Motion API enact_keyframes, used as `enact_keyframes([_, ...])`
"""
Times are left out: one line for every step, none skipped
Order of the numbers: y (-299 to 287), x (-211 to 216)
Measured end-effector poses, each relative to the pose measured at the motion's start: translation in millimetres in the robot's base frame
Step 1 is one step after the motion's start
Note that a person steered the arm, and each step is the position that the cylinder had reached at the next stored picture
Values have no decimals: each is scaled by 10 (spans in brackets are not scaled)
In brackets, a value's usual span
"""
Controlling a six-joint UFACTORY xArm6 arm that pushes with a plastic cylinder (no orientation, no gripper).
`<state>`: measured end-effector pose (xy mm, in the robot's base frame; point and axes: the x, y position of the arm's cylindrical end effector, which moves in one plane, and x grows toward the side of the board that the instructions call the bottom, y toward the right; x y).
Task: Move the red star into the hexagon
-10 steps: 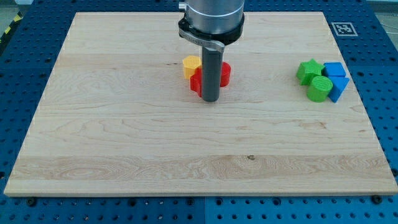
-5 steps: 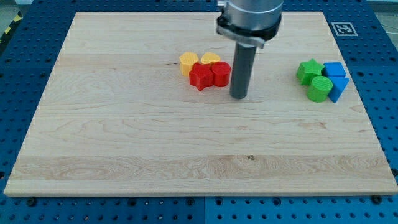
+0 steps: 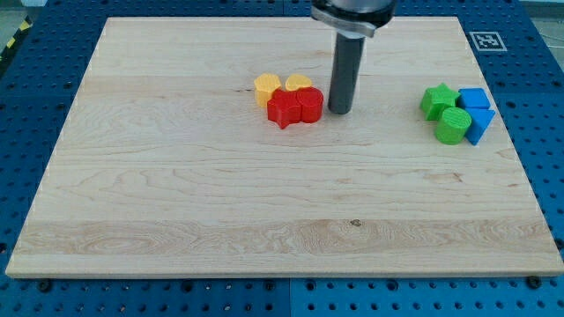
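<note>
The red star (image 3: 284, 110) lies near the board's top centre, touching a yellow hexagon (image 3: 267, 89) at its upper left and a red block (image 3: 311, 105) on its right. A yellow block (image 3: 298, 83), shape unclear, sits just behind them. My tip (image 3: 340, 110) stands on the board just to the right of the red block, close to it; I cannot tell if it touches.
At the view's right sit a green star (image 3: 436, 99), a green cylinder (image 3: 453, 126) and two blue blocks (image 3: 477, 99) (image 3: 480, 126) in a tight cluster. The wooden board (image 3: 176, 211) lies on a blue perforated table, with a marker tag (image 3: 486, 40) at its top right corner.
My tip moved from in front of the red blocks to their right, then up the view to sit beside the red block. The red block has shifted slightly left over the last half second.
</note>
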<state>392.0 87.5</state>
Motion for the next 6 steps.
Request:
enact_keyframes([86, -260])
enact_keyframes([-75, -410])
enact_keyframes([-113, -421])
enact_keyframes([-226, -421])
enact_keyframes([-250, -421])
enact_keyframes([-274, -418])
